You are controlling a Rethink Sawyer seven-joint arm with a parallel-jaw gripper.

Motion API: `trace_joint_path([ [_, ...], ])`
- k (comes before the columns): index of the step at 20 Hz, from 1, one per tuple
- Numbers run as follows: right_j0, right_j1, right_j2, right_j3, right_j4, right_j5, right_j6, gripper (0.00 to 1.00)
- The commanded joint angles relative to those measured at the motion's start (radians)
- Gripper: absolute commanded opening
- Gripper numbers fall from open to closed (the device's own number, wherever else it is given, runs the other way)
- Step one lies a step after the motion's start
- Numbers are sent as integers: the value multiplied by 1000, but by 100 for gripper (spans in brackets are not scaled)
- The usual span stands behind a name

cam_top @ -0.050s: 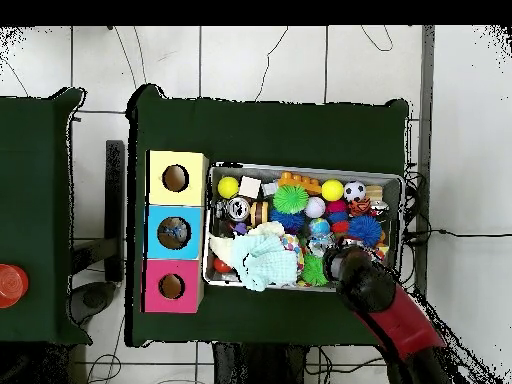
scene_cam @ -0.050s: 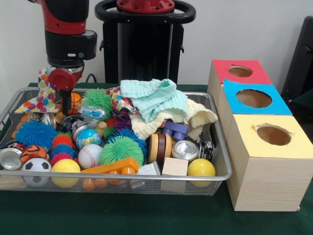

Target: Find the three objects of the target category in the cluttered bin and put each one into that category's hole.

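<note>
Gripper [scene_cam @ -0.050s: 65,100] sits low in the silver wire-mesh bin's [scene_cam @ -0.050s: 221,147] far-left corner, probably mid-search; jaw state unclear. Next: grasp one target, carry it right to the wooden three-hole box [scene_cam @ -0.050s: 266,171].

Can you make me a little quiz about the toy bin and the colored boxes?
1. True or false: the yellow box stands nearest the front camera.
2. Which cloth lies on top of the pile: A) mint cloth B) black cloth?
3. Fill in: the middle box has a ___ top.

Key: 1 true. 2 A. 3 blue.
</note>
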Motion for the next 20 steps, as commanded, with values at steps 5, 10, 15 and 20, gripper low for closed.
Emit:
trace_joint_path([
  [5, -77, 38, 69, 130, -130, -179, 120, 100],
  [10, -120, 35, 81, 175, -167, -210, 136, 100],
  [15, -202, -28, 129, 258, -214, -166, 124, 100],
  [20, -246, -47, 134, 303, -252, -180, 119, 100],
])
